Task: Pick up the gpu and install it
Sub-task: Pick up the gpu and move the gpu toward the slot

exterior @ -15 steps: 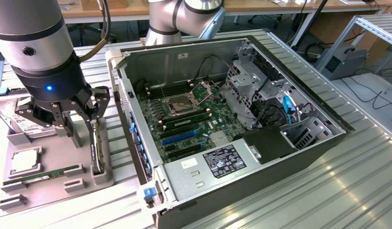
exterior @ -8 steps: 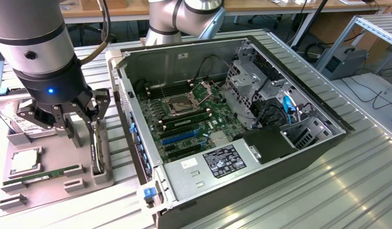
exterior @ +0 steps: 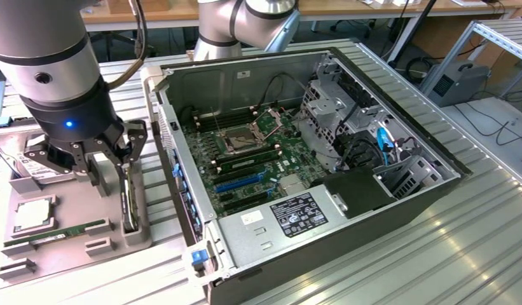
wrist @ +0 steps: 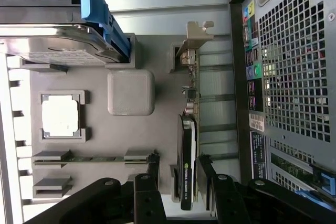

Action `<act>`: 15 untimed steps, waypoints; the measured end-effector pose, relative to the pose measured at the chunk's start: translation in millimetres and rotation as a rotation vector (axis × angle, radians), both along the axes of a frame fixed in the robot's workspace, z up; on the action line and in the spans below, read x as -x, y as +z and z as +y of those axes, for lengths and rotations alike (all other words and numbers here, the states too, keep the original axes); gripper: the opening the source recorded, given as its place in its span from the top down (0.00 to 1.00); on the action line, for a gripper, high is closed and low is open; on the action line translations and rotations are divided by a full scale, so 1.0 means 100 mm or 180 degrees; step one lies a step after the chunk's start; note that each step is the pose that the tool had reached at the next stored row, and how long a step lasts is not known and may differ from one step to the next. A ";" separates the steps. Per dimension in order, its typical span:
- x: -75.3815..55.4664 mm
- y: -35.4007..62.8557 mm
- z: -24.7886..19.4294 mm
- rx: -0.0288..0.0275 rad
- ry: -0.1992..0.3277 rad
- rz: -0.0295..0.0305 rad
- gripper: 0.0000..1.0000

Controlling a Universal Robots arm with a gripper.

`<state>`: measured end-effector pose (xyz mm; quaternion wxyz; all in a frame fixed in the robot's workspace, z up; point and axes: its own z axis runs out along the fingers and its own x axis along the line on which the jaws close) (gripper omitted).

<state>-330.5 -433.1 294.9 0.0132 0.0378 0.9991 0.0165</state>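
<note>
The gpu [exterior: 130, 208] stands on its long edge in a slot of the grey parts tray [exterior: 74, 254], at the exterior view's left beside the open computer case [exterior: 329, 159]. In the wrist view the gpu [wrist: 187, 177] shows its black cooler and a silvery end bracket [wrist: 197, 35]. My gripper [exterior: 112, 168] hangs low over the tray, open, with one black finger on each side of the card's cooler end [wrist: 177, 160]. A small gap shows between each finger and the card. The blue expansion slot [exterior: 240, 181] on the motherboard has nothing in it.
The tray also holds a hard drive [wrist: 52, 45] in a blue bracket, a processor [wrist: 60, 116] and a green memory stick [wrist: 94, 158]. The case's rear wall [wrist: 294, 61] stands close beside the gpu. Cables and a drive cage [exterior: 329, 108] crowd the case's far side.
</note>
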 end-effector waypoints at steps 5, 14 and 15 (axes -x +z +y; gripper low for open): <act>0.00 -0.026 0.000 0.0000 0.0000 0.0000 0.58; 0.00 -0.071 0.000 0.0000 0.0000 0.0000 0.58; 0.00 -0.075 0.000 0.0000 0.0000 0.0000 0.58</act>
